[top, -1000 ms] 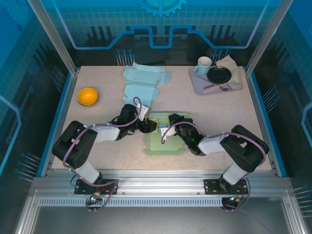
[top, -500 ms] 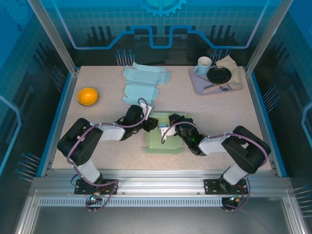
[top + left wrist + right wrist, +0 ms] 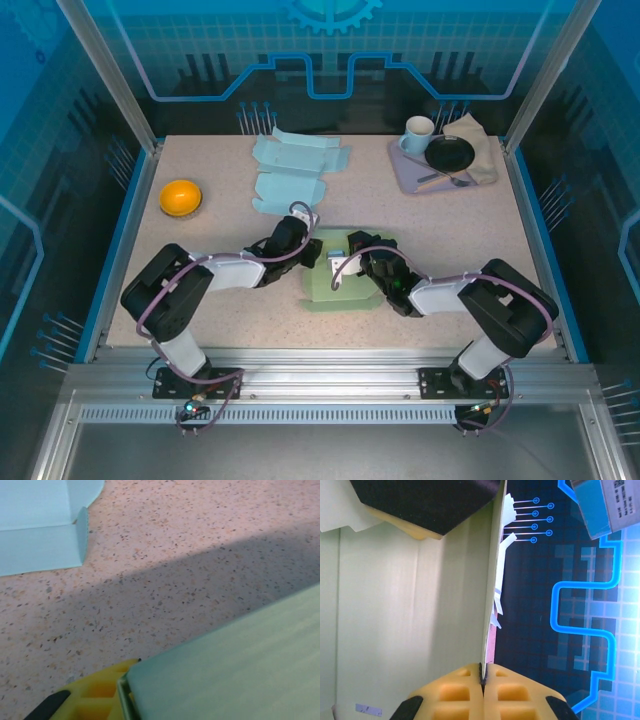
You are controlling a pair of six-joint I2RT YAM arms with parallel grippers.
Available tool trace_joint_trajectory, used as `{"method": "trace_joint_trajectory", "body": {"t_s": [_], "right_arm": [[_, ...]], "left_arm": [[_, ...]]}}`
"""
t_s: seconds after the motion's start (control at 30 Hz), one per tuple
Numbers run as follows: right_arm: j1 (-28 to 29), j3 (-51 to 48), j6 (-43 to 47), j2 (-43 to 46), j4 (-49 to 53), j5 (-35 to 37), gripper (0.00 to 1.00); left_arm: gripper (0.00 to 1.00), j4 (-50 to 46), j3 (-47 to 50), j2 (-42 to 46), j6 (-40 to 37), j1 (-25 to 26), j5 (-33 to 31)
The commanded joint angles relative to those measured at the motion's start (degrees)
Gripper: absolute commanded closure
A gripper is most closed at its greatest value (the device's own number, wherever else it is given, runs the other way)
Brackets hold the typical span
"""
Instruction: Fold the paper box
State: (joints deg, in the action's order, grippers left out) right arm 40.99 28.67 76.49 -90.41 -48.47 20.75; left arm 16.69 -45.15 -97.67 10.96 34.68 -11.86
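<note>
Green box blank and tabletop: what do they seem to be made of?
The green box blank looks like thin paperboard, matte pale green: it shows a thin edge and straight crease lines, with no gloss. The tabletop is a smooth pinkish surface with dark speckles, stone-look; probably laminate or composite, though the look leaves that open.

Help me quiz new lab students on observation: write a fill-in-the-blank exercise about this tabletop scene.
1. The right gripper is shut on an edge of the ____ paper box.
2. Seen from above, the orange bowl lies to the ____ of the flat blue boxes.
3. The plate on the tray is ____.
Missing words: green; left; black.
</note>
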Motion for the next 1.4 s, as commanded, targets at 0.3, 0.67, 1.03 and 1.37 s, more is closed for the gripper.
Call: {"method": "trace_joint_trajectory", "body": {"t_s": [0.3, 0.67, 1.03, 1.37], "right_arm": [[-2.22, 0.92, -4.43, 3.29, 8.20, 1.15, 1.00], [-2.59, 1.13, -7.62, 4.36, 10.75, 0.77, 1.00], [-2.85, 1.39, -9.16, 4.11, 13.19, -0.81, 1.00], [-2.94, 1.43, -9.16, 3.67, 13.57, -1.07, 1.00]], "left_arm": [[0.89, -15.68, 0.03, -2.31, 7.37, -0.27, -18.98], [0.45, -0.89, 5.73, -0.60, 5.39, -0.24, -2.37], [0.35, 7.27, 10.98, 2.32, 2.49, -0.91, 17.10], [0.25, 8.65, 14.99, 9.10, 0.41, -3.60, 25.37]]}}
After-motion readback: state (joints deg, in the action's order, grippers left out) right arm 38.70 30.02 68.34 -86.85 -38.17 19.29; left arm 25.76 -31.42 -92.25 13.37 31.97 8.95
